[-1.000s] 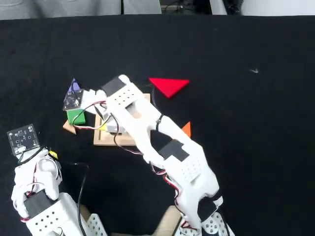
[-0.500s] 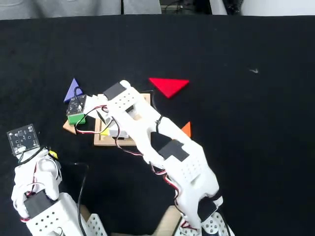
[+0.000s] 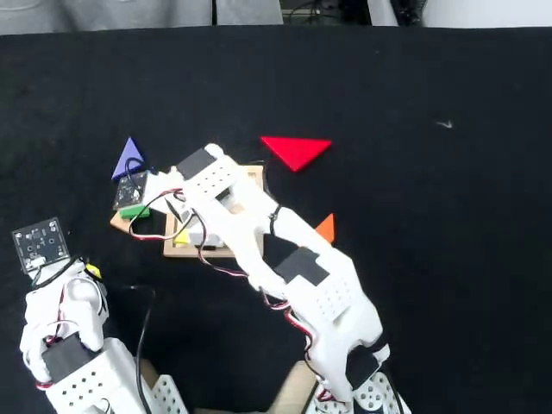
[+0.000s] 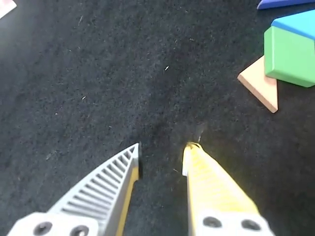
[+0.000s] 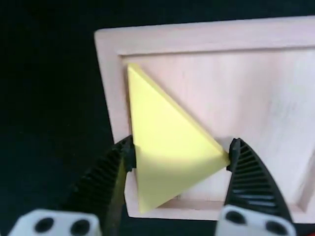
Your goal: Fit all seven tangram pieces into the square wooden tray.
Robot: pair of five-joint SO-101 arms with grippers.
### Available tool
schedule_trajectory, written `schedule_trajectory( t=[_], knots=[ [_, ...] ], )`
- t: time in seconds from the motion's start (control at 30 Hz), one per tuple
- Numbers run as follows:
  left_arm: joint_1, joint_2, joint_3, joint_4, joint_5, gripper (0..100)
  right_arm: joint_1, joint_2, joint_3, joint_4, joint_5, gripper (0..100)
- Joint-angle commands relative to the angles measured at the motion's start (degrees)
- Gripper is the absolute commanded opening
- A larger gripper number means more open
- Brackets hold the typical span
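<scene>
At the left, the left arm (image 3: 65, 332) had kept its place near the table's front edge. The right arm (image 3: 285, 259) had drawn its wrist back towards the tray (image 3: 256, 177). Its camera board (image 3: 132, 189), which a second before covered the blue triangle (image 3: 129, 158), now left that piece in plain sight and covered more of the green piece (image 3: 134, 211) instead.

The left gripper (image 4: 161, 150) hung slack over the black cloth (image 4: 98, 73), its fingers a narrow gap apart and holding nothing. The green piece (image 4: 290, 56) and the tan piece (image 4: 261, 86) lay touching each other, well apart from it. The right gripper (image 5: 180, 147) was clamped on the yellow triangle (image 5: 162, 142), one finger against a corner and the other against the opposite edge. The triangle sat in a corner of the tray (image 5: 197, 37), one edge along a wall and one end of that edge riding over the rim.

From above, the right arm hid most of the tray and its own fingers, and the yellow triangle (image 3: 182, 235) showed as a sliver. The tan piece (image 3: 119, 222) peeked out beside the green one. Farther right, the red triangle (image 3: 297, 151) lay just beyond the tray, and the orange piece (image 3: 326, 228) was half covered by the arm.
</scene>
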Motion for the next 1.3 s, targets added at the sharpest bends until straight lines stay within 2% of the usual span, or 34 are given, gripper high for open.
schedule_trajectory(
  t=[0.0, 0.27, 0.43, 0.53, 0.67, 0.83, 0.9, 1.0, 1.07, 1.13, 1.27],
  knots=[
    [0.0, -0.5, -0.3, -1.2, -0.4, 16, -1.3, -1.2, -0.2, 1.3, 1.1, 25.9],
    [0.0, -0.5, -0.3, -1.2, -0.4, 16, -1.1, -1.2, -0.5, 1.8, 1.2, 26.6],
    [0.0, -0.5, -0.3, -1.2, -0.4, 16, -1.1, -1.3, -0.7, 1.8, 1.2, 41.5],
    [0.0, -0.5, -0.3, -1.2, -0.4, 16, -1.1, -1.4, -0.7, 1.8, 1.9, 42.1],
    [0.0, -0.5, -0.3, -1.2, -0.4, 16, -0.5, -5.0, -1.2, 3.3, 2.8, 38.9],
    [0.0, -0.5, -0.3, -1.2, -0.4, 16, 4.9, -15.2, -5.5, 6.0, 2.6, 33.3],
    [0.0, -0.5, -0.2, -1.3, -0.4, 16, 7.6, -17.7, -5.7, 4.9, 2.5, 24.0],
    [0.0, -0.4, 0.0, -2.5, -0.4, 16, 10.1, -17.2, -4.4, -1.0, -2.0, 1.2],
    [0.0, -0.4, 0.0, -2.6, -0.4, 16, 10.4, -15.7, -2.1, -6.8, -7.7, 4.9],
    [0.0, -0.4, 0.0, -2.6, -0.4, 16, 9.9, -14.0, -0.3, -12.5, -11.7, 3.4],
    [0.0, -0.4, 0.3, -2.5, -0.4, 16, 8.2, -9.8, 1.5, -20.0, -13.5, 0.9]
  ],
)
